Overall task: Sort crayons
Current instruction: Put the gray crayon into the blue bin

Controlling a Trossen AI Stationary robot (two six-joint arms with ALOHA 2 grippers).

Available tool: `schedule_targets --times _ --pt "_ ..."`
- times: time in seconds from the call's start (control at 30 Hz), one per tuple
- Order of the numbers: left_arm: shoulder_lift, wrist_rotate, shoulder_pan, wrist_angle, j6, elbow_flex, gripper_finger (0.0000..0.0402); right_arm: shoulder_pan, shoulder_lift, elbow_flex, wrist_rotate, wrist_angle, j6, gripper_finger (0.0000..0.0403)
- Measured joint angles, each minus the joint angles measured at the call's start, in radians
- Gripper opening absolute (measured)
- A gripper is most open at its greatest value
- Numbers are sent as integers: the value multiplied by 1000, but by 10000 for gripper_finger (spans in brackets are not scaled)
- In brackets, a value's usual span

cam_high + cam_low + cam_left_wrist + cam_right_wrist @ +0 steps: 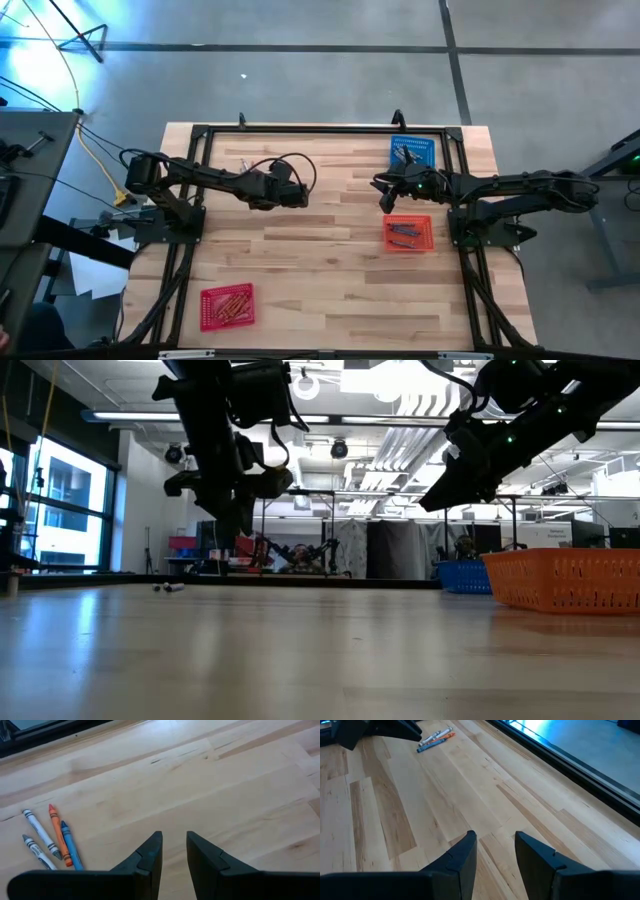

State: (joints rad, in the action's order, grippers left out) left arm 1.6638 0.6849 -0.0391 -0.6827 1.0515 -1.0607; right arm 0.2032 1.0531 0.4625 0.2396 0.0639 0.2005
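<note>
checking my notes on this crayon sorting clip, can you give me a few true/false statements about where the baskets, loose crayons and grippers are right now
1. Four loose crayons lie together on the bare table. True.
2. The left gripper is holding a crayon. False: its fingers stand apart with nothing between them, above bare wood.
3. A blue basket sits at the far edge on the right arm's side. True.
4. The right gripper is reaching into the near red basket. False: it hovers open over bare table between the blue basket and the orange basket; the red basket sits at the near edge on the left arm's side.
5. The orange basket is empty. False: a few crayons lie in it.
</note>
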Motion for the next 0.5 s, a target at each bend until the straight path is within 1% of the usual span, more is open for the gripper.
schedule_targets --times 0.17,0.37,0.5 --pt "0 0 2 1 -25 0 74 0 0 0 0 0 0 128" --pt "0 4 10 -3 -12 0 74 0 0 0 0 0 0 128" --pt "0 13 7 -47 -1 0 74 0 0 0 0 0 0 128"
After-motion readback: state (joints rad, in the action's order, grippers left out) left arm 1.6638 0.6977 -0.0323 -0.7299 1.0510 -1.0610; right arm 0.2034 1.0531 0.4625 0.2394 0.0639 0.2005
